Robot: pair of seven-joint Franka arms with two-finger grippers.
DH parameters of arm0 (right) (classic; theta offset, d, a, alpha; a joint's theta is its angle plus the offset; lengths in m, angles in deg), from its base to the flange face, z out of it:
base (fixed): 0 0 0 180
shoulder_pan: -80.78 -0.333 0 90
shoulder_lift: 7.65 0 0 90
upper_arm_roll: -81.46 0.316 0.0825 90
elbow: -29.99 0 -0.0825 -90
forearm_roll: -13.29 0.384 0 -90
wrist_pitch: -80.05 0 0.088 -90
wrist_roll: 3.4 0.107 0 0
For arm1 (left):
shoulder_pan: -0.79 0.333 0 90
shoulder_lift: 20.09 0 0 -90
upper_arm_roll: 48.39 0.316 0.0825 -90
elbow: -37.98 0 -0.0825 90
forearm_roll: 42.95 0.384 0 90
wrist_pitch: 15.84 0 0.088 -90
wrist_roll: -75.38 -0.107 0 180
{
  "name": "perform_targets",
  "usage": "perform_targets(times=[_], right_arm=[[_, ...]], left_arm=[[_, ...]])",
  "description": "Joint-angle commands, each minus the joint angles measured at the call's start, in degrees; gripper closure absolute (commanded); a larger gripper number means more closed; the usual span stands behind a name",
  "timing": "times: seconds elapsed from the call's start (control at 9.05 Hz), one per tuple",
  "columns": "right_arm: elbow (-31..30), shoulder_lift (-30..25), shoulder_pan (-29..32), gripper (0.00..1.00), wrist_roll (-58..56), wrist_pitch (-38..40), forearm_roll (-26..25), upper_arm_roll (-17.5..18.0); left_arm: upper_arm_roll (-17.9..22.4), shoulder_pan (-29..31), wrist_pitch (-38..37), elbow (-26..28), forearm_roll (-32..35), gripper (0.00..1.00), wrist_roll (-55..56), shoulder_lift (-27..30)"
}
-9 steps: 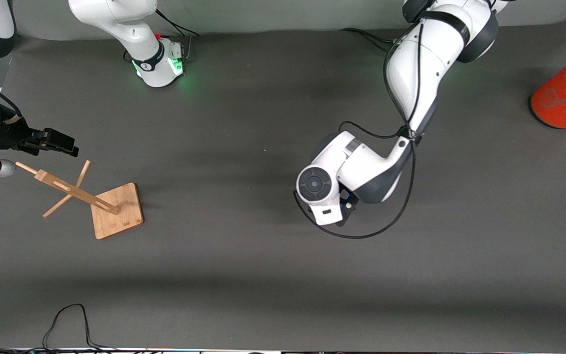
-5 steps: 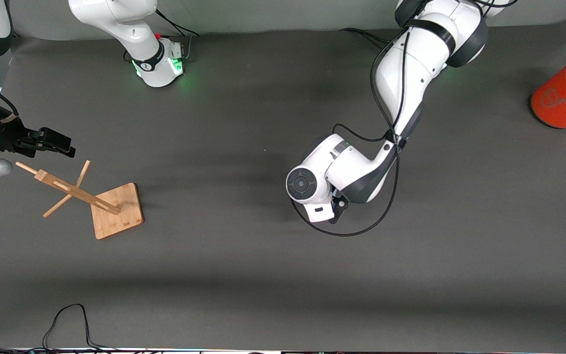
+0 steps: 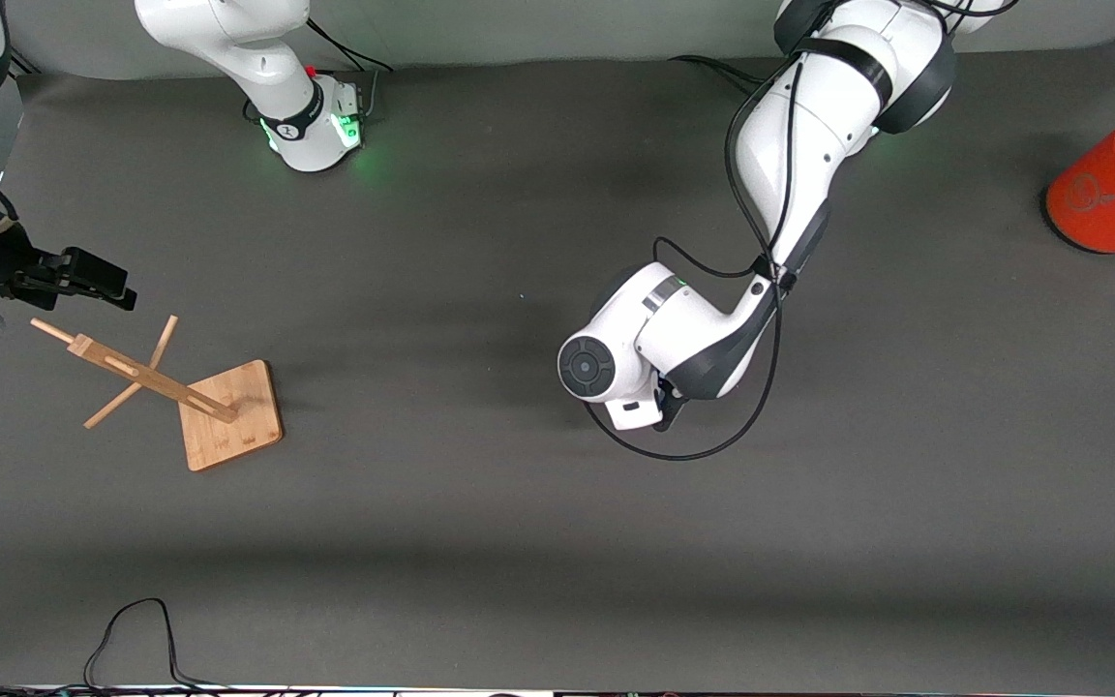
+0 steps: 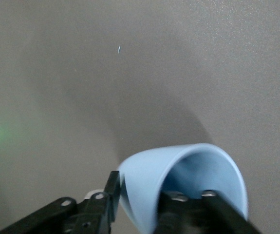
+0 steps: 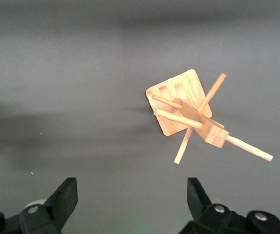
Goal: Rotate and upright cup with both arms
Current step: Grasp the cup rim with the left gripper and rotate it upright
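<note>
Left claw (image 4: 132,207) pinches the small light-blue tapered cup's (image 4: 178,180) wall above the dark grey matte desk (image 3: 480,542); right claw (image 5: 130,200) hangs wide above the wooden peg rack (image 5: 188,109)

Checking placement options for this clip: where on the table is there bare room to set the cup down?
Widest bare mat: the strip nearest the front camera, below the wooden rack and the left end effector shut on the cup. Also bare: between rack and left arm. Crowded: around the rack under the open right end effector, and by the orange cylinder.
</note>
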Motion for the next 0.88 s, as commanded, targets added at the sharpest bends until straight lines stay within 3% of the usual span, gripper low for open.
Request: perform_targets(times=[0.0,0.33,0.55,0.77], right_arm=[[0.54,0.05,-0.38,0.0,-1.1,0.6,-0.34,-1.69],[2.11,-0.21,-0.82,0.0,-1.37,0.34,-4.45,-2.05],[2.04,-0.21,-0.99,0.0,-1.29,0.42,-4.3,-1.95],[1.95,-0.12,-0.99,0.0,-1.37,0.42,-4.12,-1.95]], left_arm=[[0.48,-0.97,-1.73,-0.81,0.51,1.0,0.18,0.32],[-2.24,-0.79,-4.45,-1.08,0.33,1.0,0.18,2.08],[-5.3,-0.27,-5.25,-0.82,0.24,1.0,0.53,3.83],[-7.77,-0.26,0.07,-0.11,-0.89,1.0,1.67,6.29]])
